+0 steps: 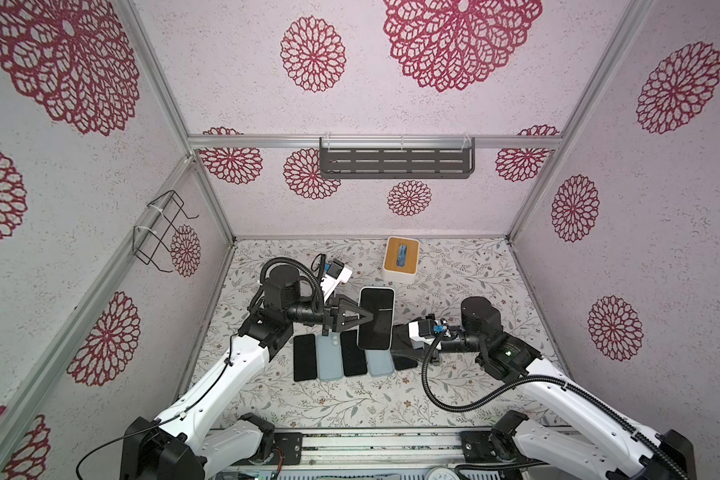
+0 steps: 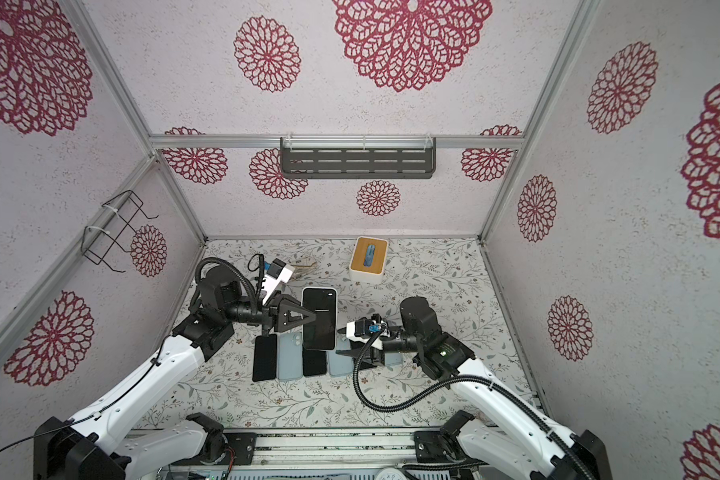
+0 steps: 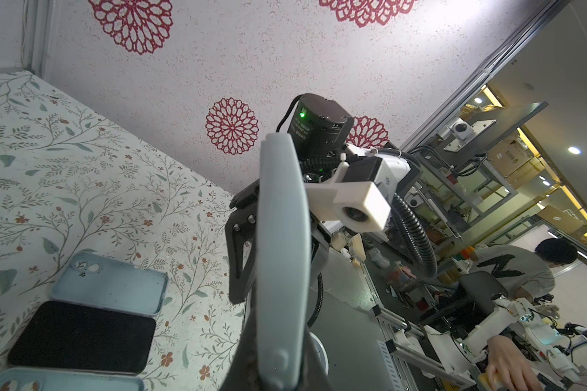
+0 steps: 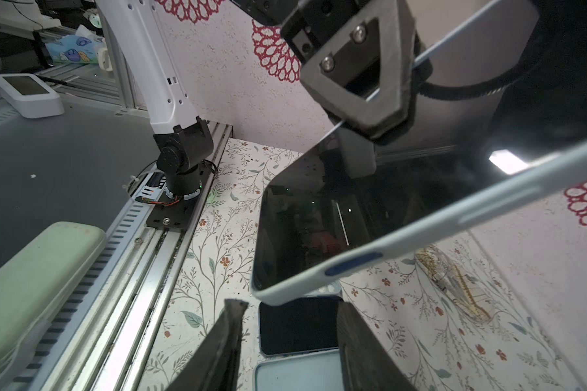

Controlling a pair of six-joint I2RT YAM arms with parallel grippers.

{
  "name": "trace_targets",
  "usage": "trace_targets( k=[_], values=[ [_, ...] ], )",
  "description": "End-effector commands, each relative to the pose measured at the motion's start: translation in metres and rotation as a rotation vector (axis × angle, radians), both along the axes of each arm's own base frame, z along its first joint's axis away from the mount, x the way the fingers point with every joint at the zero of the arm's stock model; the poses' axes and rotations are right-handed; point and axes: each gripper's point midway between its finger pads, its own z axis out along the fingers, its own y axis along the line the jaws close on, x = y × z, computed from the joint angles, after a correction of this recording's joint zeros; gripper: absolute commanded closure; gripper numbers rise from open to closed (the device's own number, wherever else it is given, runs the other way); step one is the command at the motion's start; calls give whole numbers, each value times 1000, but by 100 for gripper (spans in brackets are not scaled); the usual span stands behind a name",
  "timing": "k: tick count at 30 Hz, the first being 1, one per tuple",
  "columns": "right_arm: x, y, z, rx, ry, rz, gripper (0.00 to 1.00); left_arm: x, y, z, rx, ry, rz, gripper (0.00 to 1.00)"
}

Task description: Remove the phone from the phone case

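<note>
A phone [image 1: 376, 318] [image 2: 319, 318] with a dark screen sits inside a pale grey-blue phone case [image 4: 421, 230], held in the air above the table, screen up. My left gripper [image 1: 368, 318] [image 2: 312, 318] is shut on its left long edge, one finger on the screen and one beneath. In the left wrist view the case's edge [image 3: 282, 254] runs straight out from the left gripper [image 3: 278, 372]. My right gripper [image 1: 393, 343] [image 2: 341, 341] stands open just off the phone's lower right corner, lower than the phone. Nothing lies between its fingers [image 4: 290, 306].
Under the held phone a row of bare black phones [image 1: 305, 357] and empty blue cases [image 1: 329, 357] lies on the floral table. A tissue box with a wooden lid [image 1: 400, 257] stands behind. A dark shelf [image 1: 395, 162] hangs on the back wall, a wire rack [image 1: 159, 232] on the left wall.
</note>
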Motion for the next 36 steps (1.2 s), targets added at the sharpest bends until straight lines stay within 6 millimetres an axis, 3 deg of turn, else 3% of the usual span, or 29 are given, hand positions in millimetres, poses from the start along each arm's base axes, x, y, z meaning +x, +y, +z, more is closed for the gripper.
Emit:
trace_targets(
  k=[1, 10, 21, 27, 36],
  values=[
    [-4, 4, 27, 80, 14, 38, 53, -10, 3, 16, -44, -89, -25, 100],
    [-10, 10, 43, 138, 47, 99, 54, -10, 3, 16, -44, -97, -19, 100],
    [-11, 13, 33, 122, 87, 128, 62, -9, 4, 17, -46, -105, -13, 100],
    [-11, 15, 32, 121, 88, 137, 71, -9, 3, 17, -46, -105, -8, 100],
    [-12, 18, 26, 117, 77, 163, 96, -6, 4, 18, -47, -106, 2, 100]
  ],
)
